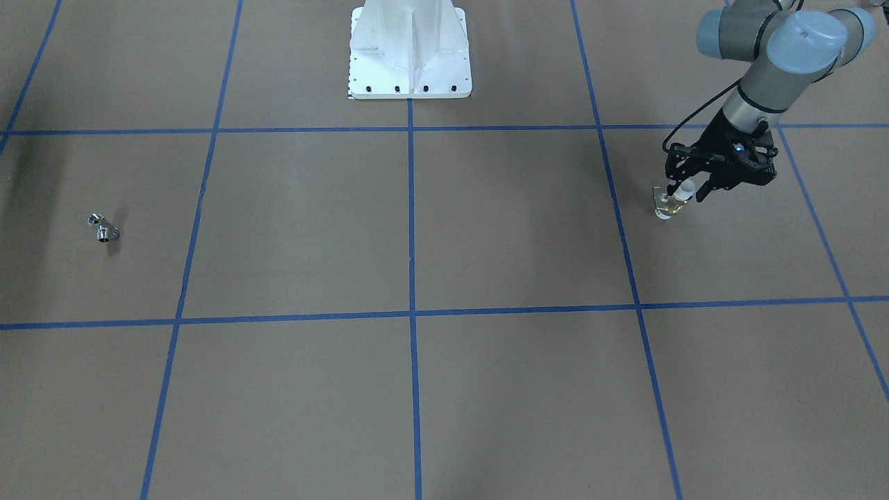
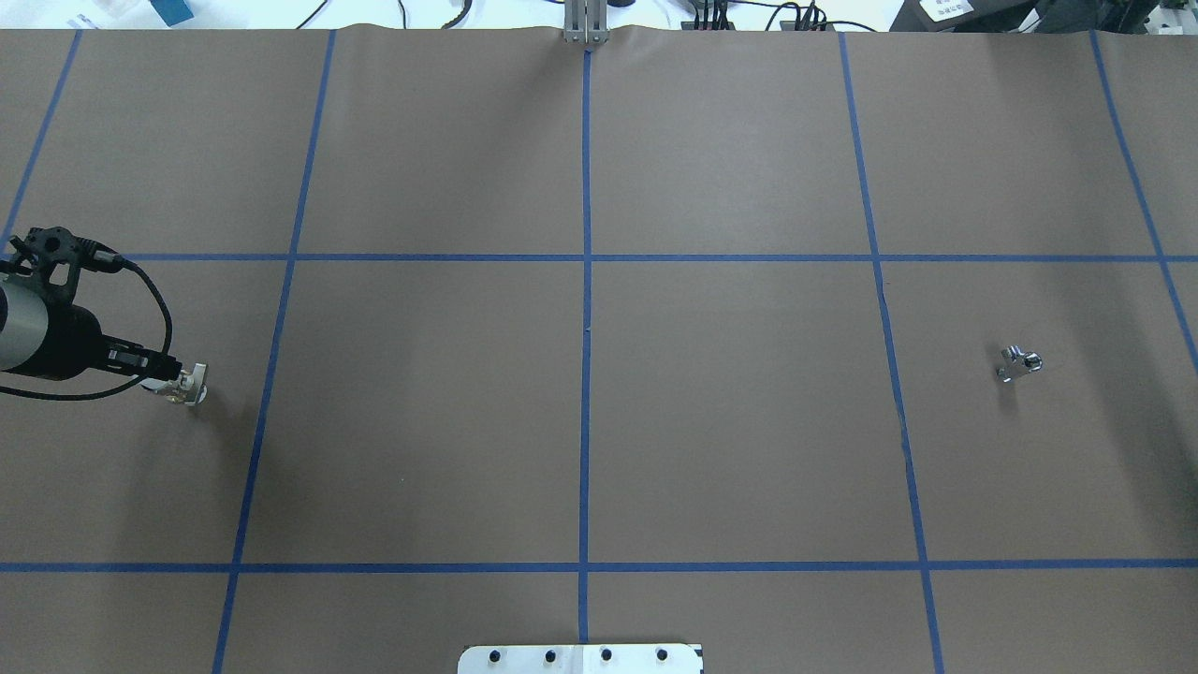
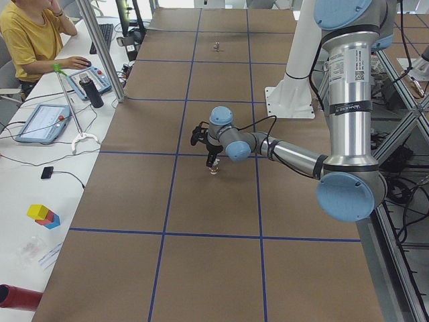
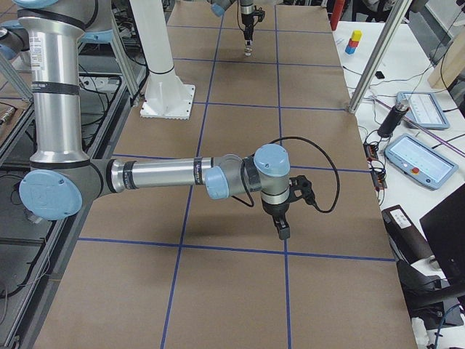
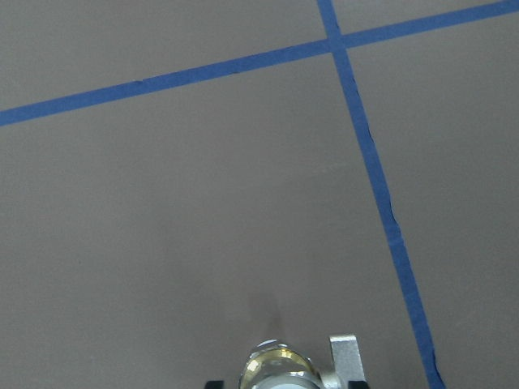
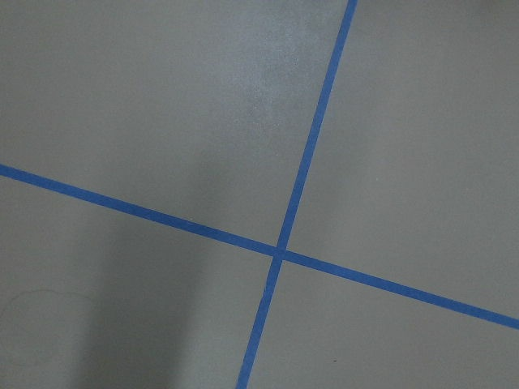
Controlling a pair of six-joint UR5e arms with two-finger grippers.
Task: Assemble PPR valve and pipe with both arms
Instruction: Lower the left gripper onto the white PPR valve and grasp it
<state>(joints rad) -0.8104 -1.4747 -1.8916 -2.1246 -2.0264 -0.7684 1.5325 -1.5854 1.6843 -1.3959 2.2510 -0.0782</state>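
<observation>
I am closing on the small white plastic PPR valve (image 1: 668, 203), brass-coloured at its middle band, between the fingers of my black two-finger left gripper (image 1: 685, 191), as it stands on the brown paper-covered table (image 1: 486, 243) on my left side. The tiny shiny chrome metal pipe (image 1: 104, 228) is lying well apart, on my right side. My right gripper (image 4: 282, 231) is hanging near a blue tape crossing (image 6: 278, 252); whether it is wide or narrow, I cannot tell.

Brown table surface (image 6: 146, 89); two blue tape lines (image 6: 312, 154) crossing; shadow (image 6: 154, 324) lower left.
</observation>
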